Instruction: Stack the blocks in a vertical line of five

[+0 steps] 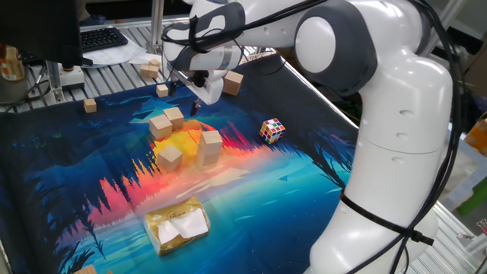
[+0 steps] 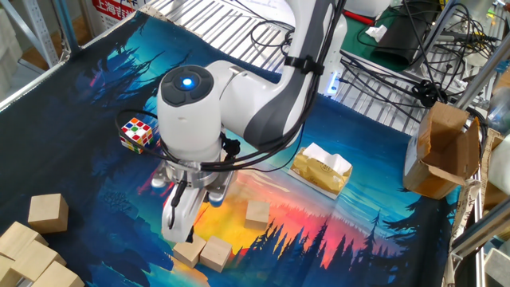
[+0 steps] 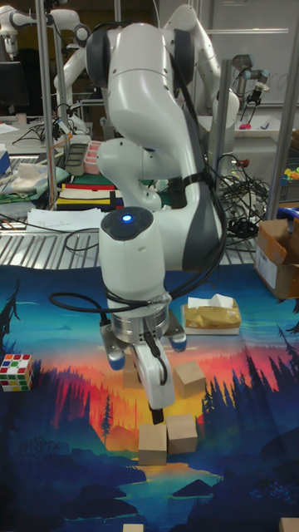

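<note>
Claw [image 3: 156, 407]: hovering just above two touching blocks [image 3: 167, 440]; spread wide. Puzzle cube [image 1: 272, 130] apart.

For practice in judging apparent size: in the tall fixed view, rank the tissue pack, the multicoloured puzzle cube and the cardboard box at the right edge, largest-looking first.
1. Cardboard box, though cut off by the frame.
2. Tissue pack.
3. Puzzle cube, clearly smallest.
</note>
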`<state>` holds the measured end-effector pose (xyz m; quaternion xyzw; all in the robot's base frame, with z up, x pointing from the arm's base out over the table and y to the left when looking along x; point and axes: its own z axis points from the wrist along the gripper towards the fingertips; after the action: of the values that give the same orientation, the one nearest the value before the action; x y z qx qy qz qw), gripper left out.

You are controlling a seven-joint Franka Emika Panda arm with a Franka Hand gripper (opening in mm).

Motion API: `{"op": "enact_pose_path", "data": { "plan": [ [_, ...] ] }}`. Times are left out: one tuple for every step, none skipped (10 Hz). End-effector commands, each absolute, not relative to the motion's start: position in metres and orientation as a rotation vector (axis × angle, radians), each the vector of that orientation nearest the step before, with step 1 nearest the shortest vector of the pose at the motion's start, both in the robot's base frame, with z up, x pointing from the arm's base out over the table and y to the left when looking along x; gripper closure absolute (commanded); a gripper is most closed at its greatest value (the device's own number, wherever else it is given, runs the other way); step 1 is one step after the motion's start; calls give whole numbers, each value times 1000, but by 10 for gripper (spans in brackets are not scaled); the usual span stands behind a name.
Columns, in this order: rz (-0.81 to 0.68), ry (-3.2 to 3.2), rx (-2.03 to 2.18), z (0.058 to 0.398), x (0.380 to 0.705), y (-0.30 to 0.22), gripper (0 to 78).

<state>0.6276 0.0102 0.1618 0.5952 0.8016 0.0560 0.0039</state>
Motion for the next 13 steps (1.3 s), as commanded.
{"op": "enact_pose_path", "data": {
  "plan": [
    [149,2502,1858,162,629,10,1],
    [147,2503,1856,162,629,10,1],
    [138,2501,1853,162,629,10,1],
    [135,2504,1848,162,629,10,1],
    [140,2508,1845,162,629,10,1],
    [146,2514,1843,162,629,10,1],
    [147,2515,1844,162,629,10,1],
    [147,2518,1849,162,629,10,1],
    [143,2518,1848,162,629,10,1],
    [144,2520,1846,162,629,10,1],
    [147,2535,1825,162,629,10,1],
    [151,2539,1819,162,629,10,1],
    [157,2531,1833,162,629,10,1]
  ]
}}
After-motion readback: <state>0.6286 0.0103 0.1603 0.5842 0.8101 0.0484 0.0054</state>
